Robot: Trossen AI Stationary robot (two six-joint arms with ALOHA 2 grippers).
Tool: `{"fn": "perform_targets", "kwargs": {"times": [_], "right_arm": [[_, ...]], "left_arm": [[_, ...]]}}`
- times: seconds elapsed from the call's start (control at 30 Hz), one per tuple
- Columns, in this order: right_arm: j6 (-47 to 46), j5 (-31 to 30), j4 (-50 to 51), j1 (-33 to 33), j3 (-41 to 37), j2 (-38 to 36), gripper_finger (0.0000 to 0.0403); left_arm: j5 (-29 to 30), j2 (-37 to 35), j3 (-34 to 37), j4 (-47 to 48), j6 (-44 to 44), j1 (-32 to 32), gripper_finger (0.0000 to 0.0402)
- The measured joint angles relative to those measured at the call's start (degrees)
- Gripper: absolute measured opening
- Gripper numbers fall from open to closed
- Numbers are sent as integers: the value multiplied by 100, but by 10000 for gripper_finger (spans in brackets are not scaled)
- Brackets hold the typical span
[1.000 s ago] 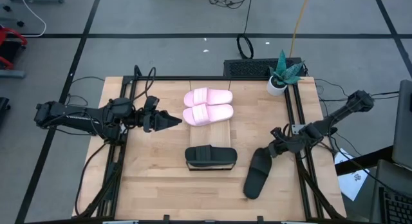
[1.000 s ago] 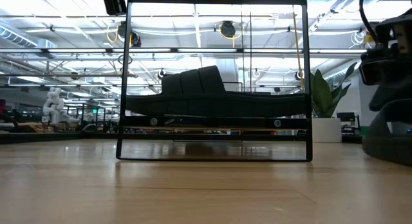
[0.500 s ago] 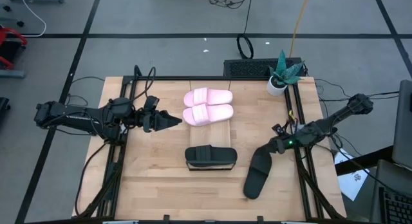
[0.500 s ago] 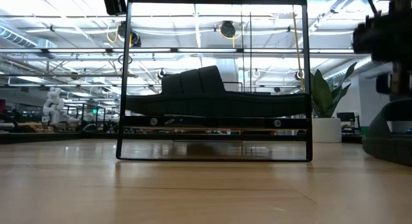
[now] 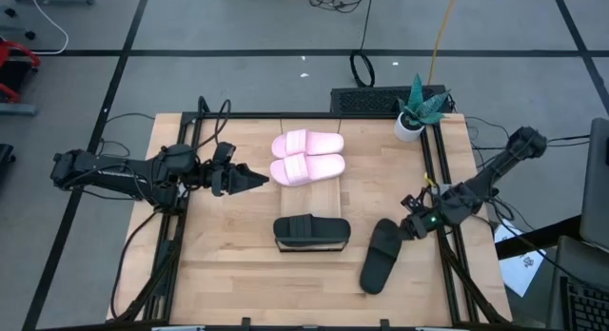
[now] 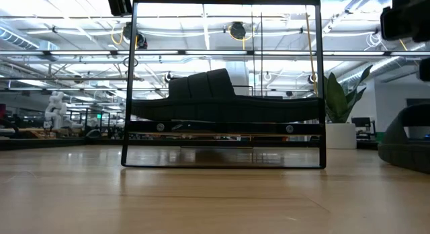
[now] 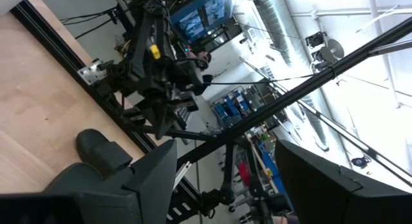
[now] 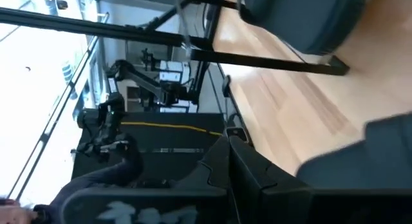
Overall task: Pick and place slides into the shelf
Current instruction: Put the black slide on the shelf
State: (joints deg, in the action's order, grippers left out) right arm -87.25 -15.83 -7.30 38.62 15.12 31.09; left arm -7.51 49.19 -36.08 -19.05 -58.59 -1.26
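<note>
slides were in three spots: the pink pair [image 5: 307, 158] lay side by side on the shelf [image 5: 306, 193], one black slide [image 5: 311, 232] sat on the shelf's near end, and the last black slide [image 5: 380, 257] lay loose on the tabletop [image 5: 224, 264], its long axis running diagonally. right gripper [image 5: 411, 228] was just beside that slide's upper end, jaws pressed together and empty, so it was plainly the nearer arm. left gripper [image 5: 249, 179] hung well apart by the pink pair, jaws spread wide. a potted plant [image 5: 415, 110] stood in the far corner; gray floor surrounded the table.
</note>
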Motion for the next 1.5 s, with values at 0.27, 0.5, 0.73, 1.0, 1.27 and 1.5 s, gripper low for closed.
{"fn": "perform_targets", "kwargs": {"times": [0.27, 0.5, 0.73, 1.0, 1.27, 1.5], "right_arm": [[2, -776, 389, 590, 936, 1031, 0], [-1053, -801, 1757, 1191, 1916, 2143, 0], [-1636, -799, 2995, 1578, 3012, 2994, 0], [-1793, -803, 4676, 1612, 3992, 3752, 0], [-1395, -798, 5370, 1513, 4749, 4513, 0], [-858, -375, 6101, 1283, 5579, 5303, 0]], "left_arm": [[-4, -2, 0, -2, 48, 0, 257], [-25, 0, 0, -2, 94, 0, 257], [-173, -1, 0, 0, 153, 0, 257], [-172, -1, 0, 1, 249, 0, 257], [-165, -2, 0, 0, 197, 0, 257], [-102, -1, 0, 2, 249, 0, 257]]}}
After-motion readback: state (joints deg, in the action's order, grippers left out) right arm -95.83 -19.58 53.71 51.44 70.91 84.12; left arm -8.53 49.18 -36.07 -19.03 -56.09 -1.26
